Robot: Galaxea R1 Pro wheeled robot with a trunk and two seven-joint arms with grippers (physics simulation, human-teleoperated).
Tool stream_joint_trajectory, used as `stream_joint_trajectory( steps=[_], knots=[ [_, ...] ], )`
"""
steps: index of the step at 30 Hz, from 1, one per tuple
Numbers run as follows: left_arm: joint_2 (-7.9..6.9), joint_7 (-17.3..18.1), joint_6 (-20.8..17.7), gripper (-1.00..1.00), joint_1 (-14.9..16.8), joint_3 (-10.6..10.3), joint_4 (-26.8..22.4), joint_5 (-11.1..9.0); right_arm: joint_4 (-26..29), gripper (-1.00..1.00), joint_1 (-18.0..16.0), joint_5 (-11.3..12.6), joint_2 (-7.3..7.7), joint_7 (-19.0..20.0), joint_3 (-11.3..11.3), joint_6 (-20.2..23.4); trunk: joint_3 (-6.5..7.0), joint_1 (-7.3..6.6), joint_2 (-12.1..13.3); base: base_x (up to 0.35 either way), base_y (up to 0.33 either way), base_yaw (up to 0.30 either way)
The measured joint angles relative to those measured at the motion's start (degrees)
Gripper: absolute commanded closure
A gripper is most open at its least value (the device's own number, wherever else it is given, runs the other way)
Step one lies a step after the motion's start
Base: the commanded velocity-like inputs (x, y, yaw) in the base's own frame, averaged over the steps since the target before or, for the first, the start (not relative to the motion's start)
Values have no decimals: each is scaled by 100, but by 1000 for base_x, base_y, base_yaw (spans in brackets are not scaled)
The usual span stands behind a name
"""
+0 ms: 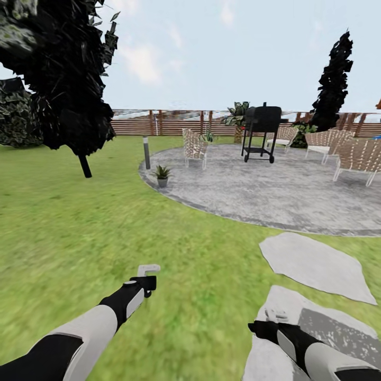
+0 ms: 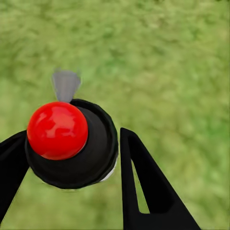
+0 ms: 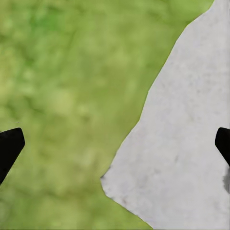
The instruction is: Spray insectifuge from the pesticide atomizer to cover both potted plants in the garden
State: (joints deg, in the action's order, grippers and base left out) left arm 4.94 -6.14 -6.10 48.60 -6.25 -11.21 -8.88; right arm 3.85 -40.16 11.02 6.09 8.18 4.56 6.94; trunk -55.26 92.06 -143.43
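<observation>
**Atomizer in your left gripper, one potted plant ahead at the patio edge**

Your left gripper is clamped around the pesticide atomizer. In the left wrist view you look straight down on its red top and dark round shoulder, with a grey nozzle poking out past the cap; the body and any label are hidden below the top, so no writing can be read. In the head view the left gripper sits over the lawn, and the bottle there is too small and pale to make out clearly.

Your right gripper is spread wide with nothing between the fingers; only their dark tips enter the right wrist view, cut off at the frame edges. Beneath it a stone slab meets grass along a jagged edge. In the head view the right gripper hovers over that nearest slab, and a second slab lies just beyond it.

Past the slabs spreads the round patio. One potted plant stands at the patio's near-left rim, its grey pot visible; a grey bollard lamp rises just behind it on the grass. On the patio are a black grill and white slatted chairs, those at the patio's right side cut off by the frame. A second small green plant behind the left chair is too small to identify. Left of the patio stands a dark tree, its crown cropped. Behind the patio runs a brown fence.
</observation>
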Motion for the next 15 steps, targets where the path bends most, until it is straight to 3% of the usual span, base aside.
stream_joint_trajectory(
  steps=[8,15],
  knots=[
    [0,4,-1,100,0,-1,10,-2,60,-100,2,-61,-47,-37,46,-71,0,-2,-2,337,0,0],
    [-4,0,0,100,0,4,16,-5,42,-100,1,-25,1,-39,41,-75,0,1,0,337,0,0]
  ],
)
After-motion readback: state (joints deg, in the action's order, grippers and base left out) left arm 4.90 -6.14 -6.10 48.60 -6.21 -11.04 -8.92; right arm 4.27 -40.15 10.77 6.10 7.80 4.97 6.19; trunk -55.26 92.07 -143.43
